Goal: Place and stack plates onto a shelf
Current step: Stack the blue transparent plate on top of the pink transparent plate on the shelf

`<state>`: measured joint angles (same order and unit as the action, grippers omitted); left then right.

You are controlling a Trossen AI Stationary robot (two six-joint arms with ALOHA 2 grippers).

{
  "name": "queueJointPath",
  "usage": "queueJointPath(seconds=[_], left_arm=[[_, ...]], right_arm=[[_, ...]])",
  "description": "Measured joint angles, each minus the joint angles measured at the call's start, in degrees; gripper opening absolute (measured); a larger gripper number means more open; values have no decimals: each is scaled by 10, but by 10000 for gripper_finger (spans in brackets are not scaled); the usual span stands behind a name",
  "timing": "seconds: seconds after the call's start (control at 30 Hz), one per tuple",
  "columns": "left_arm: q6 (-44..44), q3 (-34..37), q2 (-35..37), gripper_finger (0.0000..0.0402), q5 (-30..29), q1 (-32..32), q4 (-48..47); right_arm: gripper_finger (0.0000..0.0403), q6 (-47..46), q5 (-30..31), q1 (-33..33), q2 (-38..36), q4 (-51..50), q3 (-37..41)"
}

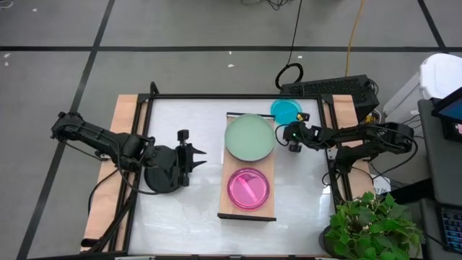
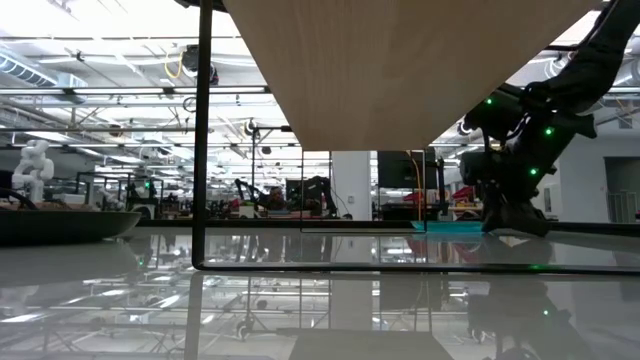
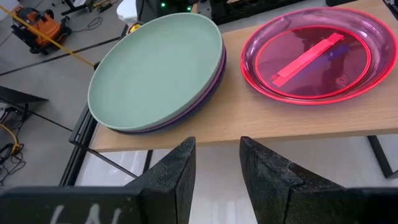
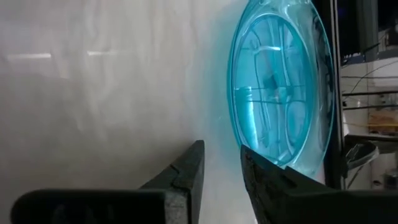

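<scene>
Right fingers (image 4: 186, 180): parted by a narrow gap and holding nothing, tips hovering just short of the cyan-blue plate's rim.
Right gripper (image 1: 294, 135): low over the white worktop (image 1: 195, 115), just beside the shelf's far end, with the cyan plate close behind it.
Cyan-blue plate (image 4: 280, 93): flat on the worktop near the far edge, off the shelf, clear and glossy; in the high view it sits just beyond the sage-green plate.
Left fingers (image 3: 177, 177): a small gap between them too, nothing gripped, pointed at the shelf's long edge.
Left gripper (image 1: 189, 157): high over the worktop left of the shelf, well apart from the right one.
Black plate (image 1: 162, 177): lying on the worktop under the left arm's wrist, partly covered by it.
Sage-green plate (image 3: 155, 68): on the far half of the shelf, stacked on a purple plate (image 3: 205, 99) whose rim peeks out below.
Pink plate (image 3: 314, 56): alone on the near half of the shelf, beside the stack and not touching it.
Shelf (image 1: 245, 165): light-wood board running front to back at mid-worktop, raised on a thin dark frame (image 2: 200, 150).
</scene>
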<state>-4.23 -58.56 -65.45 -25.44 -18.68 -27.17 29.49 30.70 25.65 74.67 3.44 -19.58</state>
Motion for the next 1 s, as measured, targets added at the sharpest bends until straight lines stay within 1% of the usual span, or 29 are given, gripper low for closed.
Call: queueJointPath(seconds=[0.2, 0.43, 0.67, 0.8, 1.0], left_arm=[[0, 0, 0, 131, 0, 0, 0], [-2, 0, 0, 131, 0, 0, 0], [-3, 0, 0, 131, 0, 0, 0], [-3, 0, 0, 131, 0, 0, 0], [-6, 0, 0, 131, 0, 0, 3]], right_arm=[[97, 57, 7, 4, -4, 15, 1], [116, 88, 5, 21, -3, 31, 1], [115, 90, -23, 45, -3, 33, 1], [113, 98, -27, 56, -3, 36, 1], [112, 105, -57, 74, -1, 46, 1]])
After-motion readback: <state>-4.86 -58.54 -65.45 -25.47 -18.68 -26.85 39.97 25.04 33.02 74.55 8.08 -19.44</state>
